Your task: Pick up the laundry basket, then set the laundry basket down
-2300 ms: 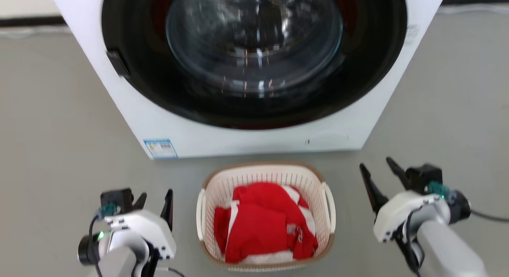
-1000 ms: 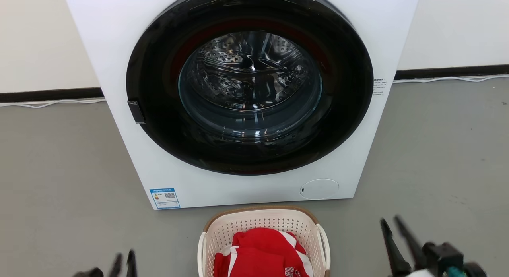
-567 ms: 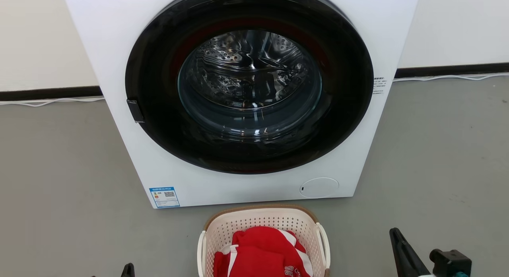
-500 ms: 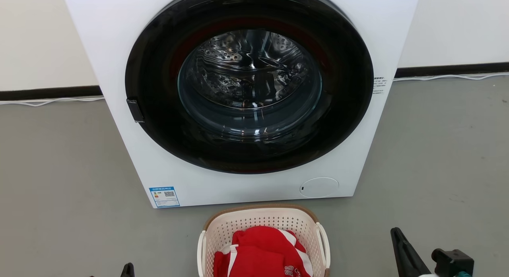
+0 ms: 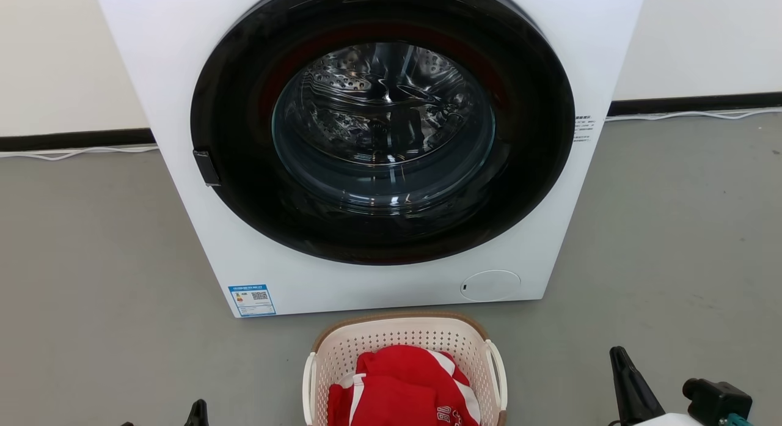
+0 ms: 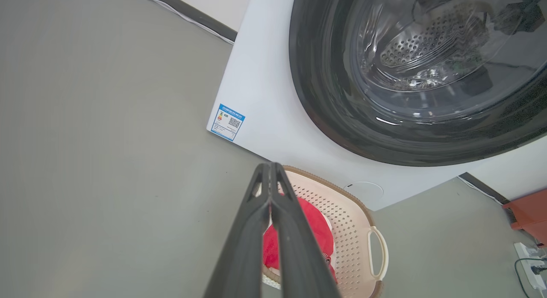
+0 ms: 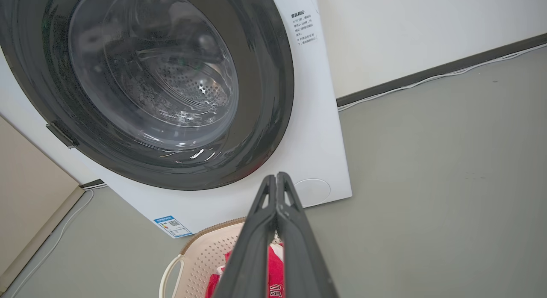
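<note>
The laundry basket (image 5: 400, 341) stands on the grey floor just in front of the washing machine, cream-white and perforated with a brown rim and white side handles. A red and white garment (image 5: 400, 383) lies in it. My left gripper (image 5: 197, 411) peeks in at the bottom edge, left of the basket and apart from it. In the left wrist view my left gripper (image 6: 270, 169) is shut on nothing, with the basket (image 6: 352, 227) beyond it. My right gripper (image 5: 620, 356) is right of the basket, also apart. In the right wrist view my right gripper (image 7: 277, 177) is shut and empty above the basket (image 7: 198, 255).
A white front-loading washing machine (image 5: 183, 96) with its dark round door (image 5: 537, 139) closed stands right behind the basket. A white cable (image 5: 690, 115) runs along the wall's dark skirting. A power strip (image 6: 529, 266) and an orange-brown object (image 6: 530, 210) lie to the machine's right.
The head camera tilted up, so basket and arms sank toward the bottom edge. Both grippers went from open to shut. The basket has stayed on the floor.
</note>
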`<state>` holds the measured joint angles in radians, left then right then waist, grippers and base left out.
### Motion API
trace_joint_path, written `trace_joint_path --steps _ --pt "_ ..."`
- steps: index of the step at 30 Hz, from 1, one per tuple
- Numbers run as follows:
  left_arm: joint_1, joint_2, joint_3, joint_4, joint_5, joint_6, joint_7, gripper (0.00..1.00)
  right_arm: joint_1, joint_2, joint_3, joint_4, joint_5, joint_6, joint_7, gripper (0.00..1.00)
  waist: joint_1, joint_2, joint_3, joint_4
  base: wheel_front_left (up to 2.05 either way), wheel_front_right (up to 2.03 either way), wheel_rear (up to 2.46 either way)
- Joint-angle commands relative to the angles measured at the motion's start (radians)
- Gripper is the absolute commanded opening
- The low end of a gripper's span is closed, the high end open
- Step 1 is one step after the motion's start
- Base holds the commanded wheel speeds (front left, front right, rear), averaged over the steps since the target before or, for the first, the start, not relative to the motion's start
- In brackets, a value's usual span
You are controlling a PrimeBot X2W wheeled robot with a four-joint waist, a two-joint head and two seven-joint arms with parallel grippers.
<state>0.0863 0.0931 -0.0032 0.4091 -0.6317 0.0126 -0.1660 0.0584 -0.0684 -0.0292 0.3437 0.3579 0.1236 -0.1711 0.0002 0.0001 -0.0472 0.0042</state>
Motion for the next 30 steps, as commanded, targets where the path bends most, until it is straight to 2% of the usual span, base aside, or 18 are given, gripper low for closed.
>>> trace_joint_path --steps 1,30 --pt "-0.054 0.007 0.015 -0.031 -0.022 -0.009 0.003 0.0 -0.049 -0.005 -0.001 -0.029 0.028 0.002 0.008 0.0 -0.0002 -0.0001 0.0 0.0 0.0 0.0 0.0" --pt "-0.097 -0.008 0.046 -0.071 -0.309 -0.049 0.086 0.0 -0.084 0.002 -0.026 -0.05 0.396 0.003 0.091 0.0 -0.0002 -0.0001 0.015 -0.001 0.0 0.0 0.0"
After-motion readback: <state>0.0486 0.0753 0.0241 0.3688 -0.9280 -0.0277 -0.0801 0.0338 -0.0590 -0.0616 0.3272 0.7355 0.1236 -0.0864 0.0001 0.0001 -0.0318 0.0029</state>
